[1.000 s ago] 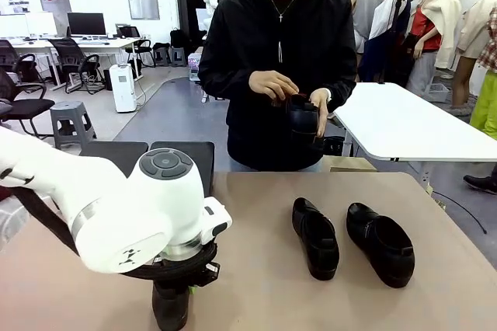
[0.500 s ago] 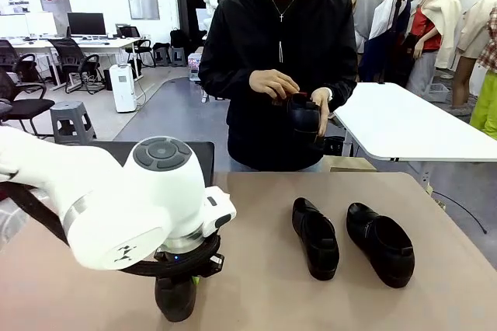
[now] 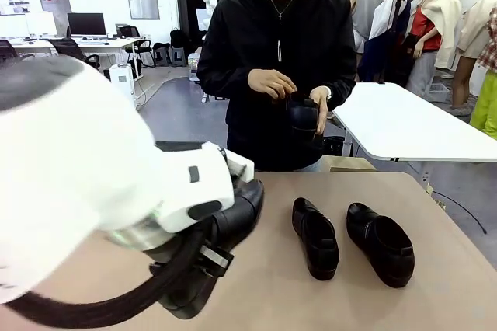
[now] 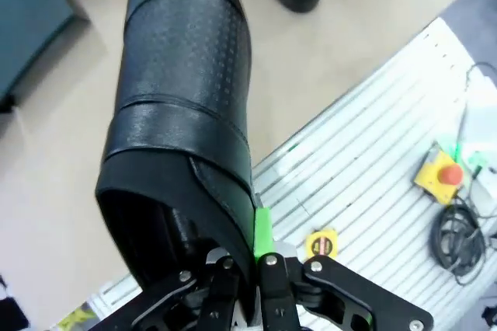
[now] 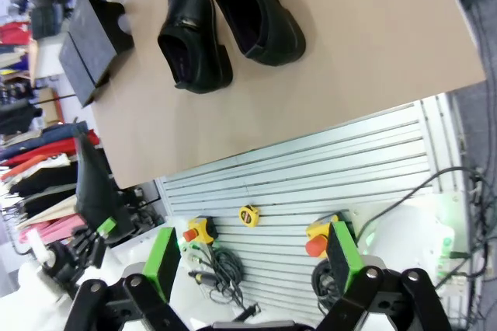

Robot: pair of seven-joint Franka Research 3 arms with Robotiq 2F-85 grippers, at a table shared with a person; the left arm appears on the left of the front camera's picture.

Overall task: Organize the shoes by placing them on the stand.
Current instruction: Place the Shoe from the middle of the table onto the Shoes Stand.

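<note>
My left gripper is shut on the heel rim of a glossy black shoe, with a green pad pressed against its side. In the front view that shoe hangs above the table, toe raised toward the far side, half hidden by my left arm. Two more shoes lie side by side on the table, right of centre. The person holds another shoe in both hands at chest height. A strip of the black stand shows at the far left edge. My right gripper stands open, off the table's near side.
The beige table has bare room between my left arm and the two lying shoes. In the right wrist view the stand sits at the table's far corner. Emergency-stop boxes and cables lie on the white slatted base below the table's near edge.
My left arm has lifted the shoe off the table and tipped its toe up toward the far side. The arm now looms much closer to the camera. The person's hands have hardly moved.
</note>
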